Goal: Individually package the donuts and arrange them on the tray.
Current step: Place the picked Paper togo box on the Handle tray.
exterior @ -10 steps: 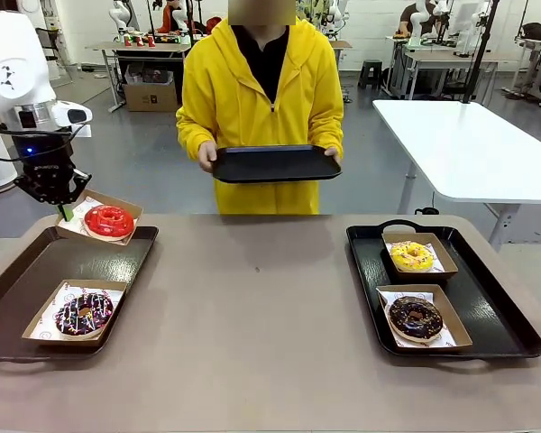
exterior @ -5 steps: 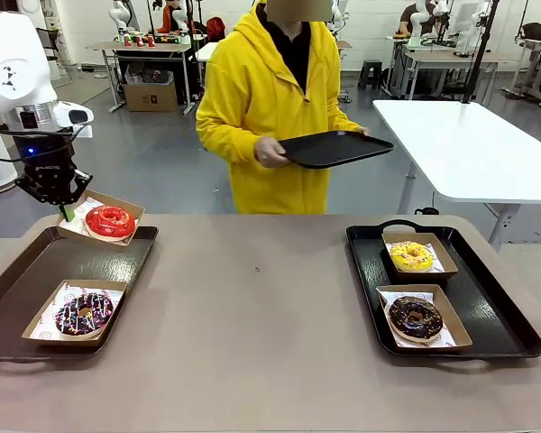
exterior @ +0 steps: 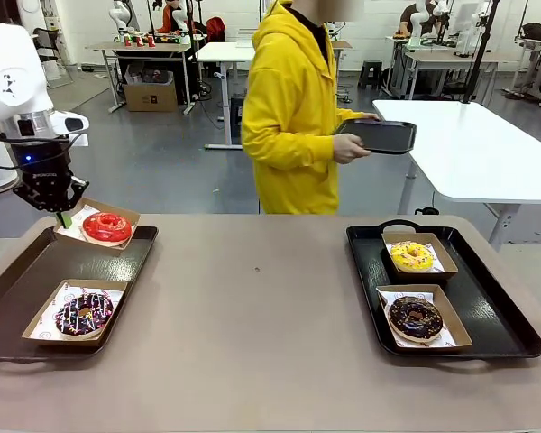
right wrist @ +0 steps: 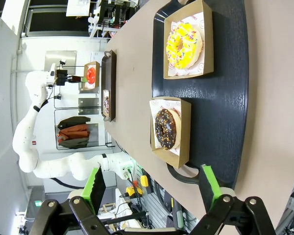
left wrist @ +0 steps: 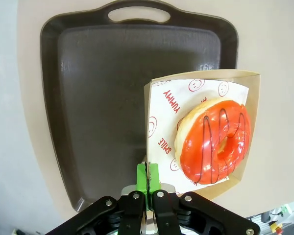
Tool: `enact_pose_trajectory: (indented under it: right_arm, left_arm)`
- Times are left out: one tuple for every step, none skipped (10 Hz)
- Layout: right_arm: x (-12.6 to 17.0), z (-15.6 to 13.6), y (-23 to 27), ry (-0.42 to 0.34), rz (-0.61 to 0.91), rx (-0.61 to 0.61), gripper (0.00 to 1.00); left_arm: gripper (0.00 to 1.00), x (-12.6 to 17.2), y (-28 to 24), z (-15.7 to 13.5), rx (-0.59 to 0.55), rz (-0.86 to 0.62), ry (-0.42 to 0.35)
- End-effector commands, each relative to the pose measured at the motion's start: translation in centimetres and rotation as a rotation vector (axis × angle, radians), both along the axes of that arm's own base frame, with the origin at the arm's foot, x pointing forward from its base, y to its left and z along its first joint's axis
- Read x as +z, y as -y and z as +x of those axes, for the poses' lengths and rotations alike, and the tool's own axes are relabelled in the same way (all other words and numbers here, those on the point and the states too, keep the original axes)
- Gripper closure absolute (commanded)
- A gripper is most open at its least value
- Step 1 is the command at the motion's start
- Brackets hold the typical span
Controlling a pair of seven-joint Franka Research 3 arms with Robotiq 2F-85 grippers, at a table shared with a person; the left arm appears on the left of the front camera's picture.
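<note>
Overhead, glossy red-iced donut [left wrist: 214, 141] on cardboard.

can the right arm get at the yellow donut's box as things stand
Probably yes. The right gripper hangs open beside the black tray, and the yellow donut sits in its box with nothing over it. The chocolate donut box lies nearer but beside the path, not across it.

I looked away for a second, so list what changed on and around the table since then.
The person in the yellow hoodie turned from facing the table and carried the empty black plastic tray toward the white table on the right. The left gripper, shut on the corner of the brown cardboard box holding the red-iced donut, shifted it slightly. The other three boxed donuts and both table trays stayed put.
</note>
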State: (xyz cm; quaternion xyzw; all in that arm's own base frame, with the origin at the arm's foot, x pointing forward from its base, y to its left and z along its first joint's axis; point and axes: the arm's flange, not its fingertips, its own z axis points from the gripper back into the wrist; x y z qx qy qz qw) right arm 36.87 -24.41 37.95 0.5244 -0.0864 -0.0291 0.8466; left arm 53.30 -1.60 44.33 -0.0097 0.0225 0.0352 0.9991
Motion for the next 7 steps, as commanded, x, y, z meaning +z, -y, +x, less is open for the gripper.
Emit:
enact_pose_trajectory:
  right_arm:
    - [0.1, -0.3, -0.1, -0.014, 0.001, 0.006, 0.0]
    - [0.1, -0.3, -0.1, -0.014, 0.001, 0.006, 0.0]
    - [0.1, -0.3, -0.1, -0.014, 0.001, 0.006, 0.0]
    - [0.1, -0.3, -0.1, -0.014, 0.001, 0.006, 0.0]
    - [0.1, -0.3, -0.1, -0.014, 0.001, 0.006, 0.0]
    - [0.1, -0.3, -0.1, -0.014, 0.001, 0.006, 0.0]
    - [0.1, -0.3, -0.1, -0.014, 0.001, 0.006, 0.0]
  left_arm:
    - [0.99, -1.4, -2.5, 1.7, -0.014, -0.069, -0.031]
    - [0.99, -2.4, -3.2, 1.9, -0.027, -0.074, -0.025]
    - [0.99, -3.2, -3.9, 2.2, -0.039, -0.076, -0.014]
    - [0.99, -3.9, -4.4, 2.5, -0.037, -0.072, -0.012]
    - [0.99, -4.7, -4.7, 2.7, -0.036, -0.075, -0.023]
    - [0.99, -5.4, -4.9, 3.1, -0.042, -0.065, -0.027]
    - [0.99, -6.1, -4.8, 3.4, -0.046, -0.045, -0.032]
